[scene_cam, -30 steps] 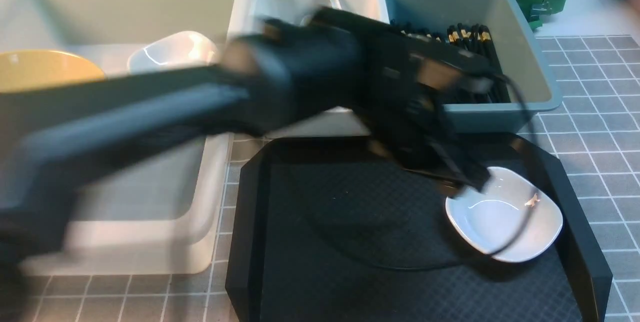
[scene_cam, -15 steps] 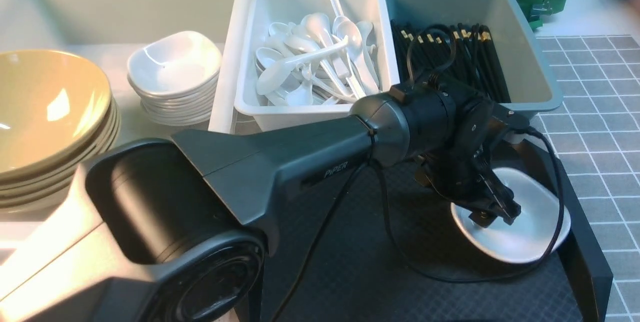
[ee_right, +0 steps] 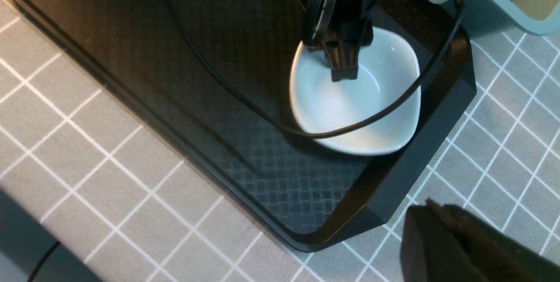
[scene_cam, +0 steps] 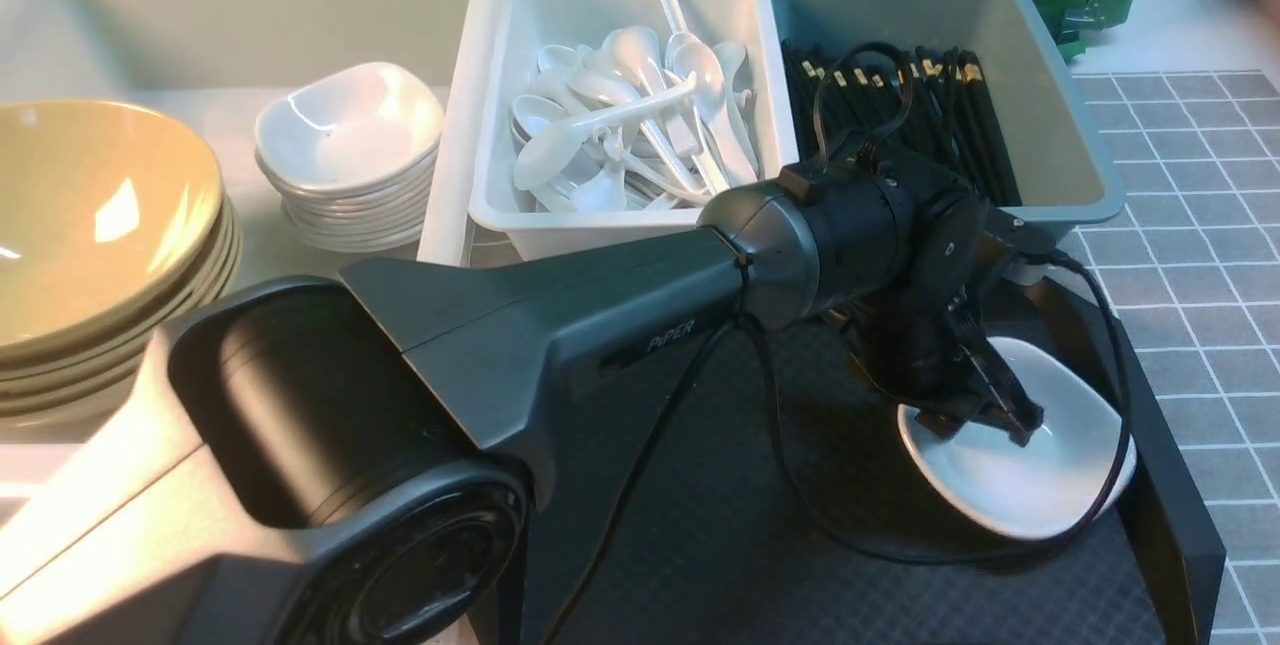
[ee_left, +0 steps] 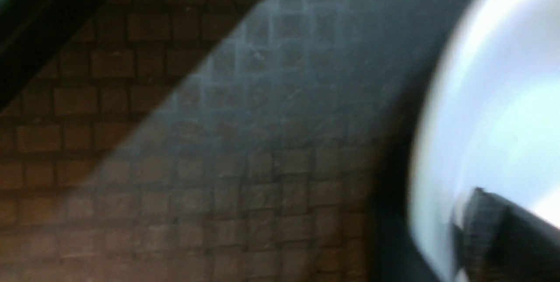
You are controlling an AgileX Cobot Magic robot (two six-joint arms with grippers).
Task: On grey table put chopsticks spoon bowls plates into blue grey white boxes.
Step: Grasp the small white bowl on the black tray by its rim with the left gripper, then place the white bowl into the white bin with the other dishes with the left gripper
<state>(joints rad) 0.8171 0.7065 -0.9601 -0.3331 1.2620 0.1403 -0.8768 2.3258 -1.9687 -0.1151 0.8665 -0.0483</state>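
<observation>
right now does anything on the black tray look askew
No: the white plate sits flat on the black tray, the left gripper closing on its rim. Nothing looks spilled or broken.

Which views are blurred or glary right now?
Left wrist view: heavily blurred, white plate a washed-out smear, black tray weave soft. Front view: sharp, bright glare spots on the yellow bowls. Right wrist view: sharp, soft sheen on the plate.

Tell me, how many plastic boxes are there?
3: big milky-white plastic box, left; small white plastic box of white spoons, middle; blue-grey plastic box of black chopsticks, right. None seem hidden.
</observation>
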